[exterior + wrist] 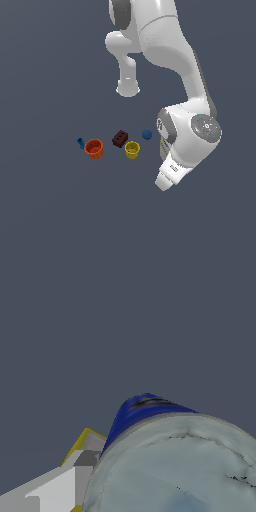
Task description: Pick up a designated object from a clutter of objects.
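The designated object, a blue can (pixel 145 411) with a pale silvery top (pixel 180 471), fills much of the wrist view and sits very close to the camera. In the exterior view it is hidden behind the arm. Beside it lies the white-and-yellow box (pixel 60 486). My gripper (pixel 163 182) shows only as a white hand low on the exterior view's right, and its fingers cannot be made out. The rest of the clutter lies toward the exterior view's left: orange cup (pixel 94 148), yellow cup (pixel 132 149), dark brown block (pixel 119 138), blue ball (pixel 146 134) and a tiny blue piece (pixel 80 142).
The arm's big white links (pixel 190 135) stand between the exterior camera and the spot under the hand. The arm's base (pixel 128 89) is farther back. The floor is plain dark grey.
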You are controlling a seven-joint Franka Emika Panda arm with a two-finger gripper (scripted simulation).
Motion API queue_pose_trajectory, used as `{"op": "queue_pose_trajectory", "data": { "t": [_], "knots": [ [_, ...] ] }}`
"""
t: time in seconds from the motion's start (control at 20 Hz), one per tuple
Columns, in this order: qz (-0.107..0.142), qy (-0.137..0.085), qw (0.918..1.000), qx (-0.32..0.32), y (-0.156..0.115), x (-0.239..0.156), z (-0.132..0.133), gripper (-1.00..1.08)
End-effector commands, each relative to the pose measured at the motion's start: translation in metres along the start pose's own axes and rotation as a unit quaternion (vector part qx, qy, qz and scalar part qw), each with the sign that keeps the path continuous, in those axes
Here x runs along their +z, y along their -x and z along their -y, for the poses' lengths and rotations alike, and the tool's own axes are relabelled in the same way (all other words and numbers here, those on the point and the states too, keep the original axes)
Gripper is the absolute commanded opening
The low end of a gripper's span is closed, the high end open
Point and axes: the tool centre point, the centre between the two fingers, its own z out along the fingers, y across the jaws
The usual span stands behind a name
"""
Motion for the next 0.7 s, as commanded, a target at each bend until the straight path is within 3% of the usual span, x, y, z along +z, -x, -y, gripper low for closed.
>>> {"op": "queue_pose_trajectory", "data": {
  "t": [0.0, 0.65],
  "knots": [
    [-0.002, 0.002, 1.0, 0.001, 0.013, -0.014, -0.01, -1.0],
    [-0.003, 0.002, 1.0, 0.001, 0.129, -0.101, -0.079, -1.0]
  ]
}}
